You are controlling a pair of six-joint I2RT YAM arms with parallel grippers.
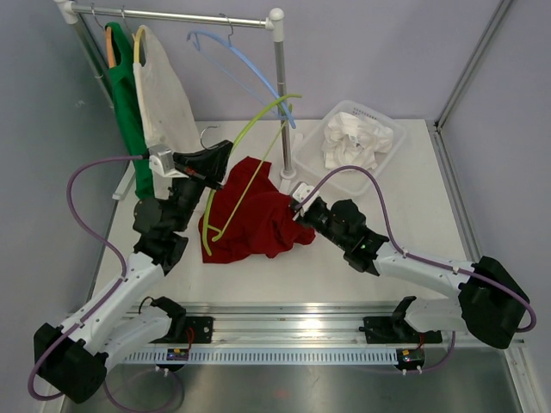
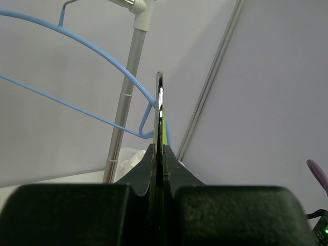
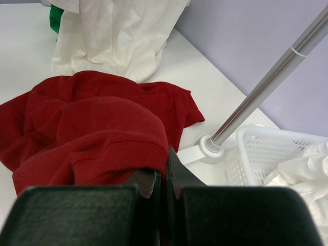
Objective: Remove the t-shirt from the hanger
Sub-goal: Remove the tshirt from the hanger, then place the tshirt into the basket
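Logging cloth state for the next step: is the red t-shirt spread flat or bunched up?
Bunched up. The red t-shirt lies in a crumpled, creased heap on the table, one edge pinched by the right gripper.

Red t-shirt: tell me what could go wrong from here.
The yellow-green hanger in the left gripper lies across the red t-shirt; it may snag the cloth. Its upper end sits close to the blue hanger and could catch. The right gripper pinches only an edge, which may slip.
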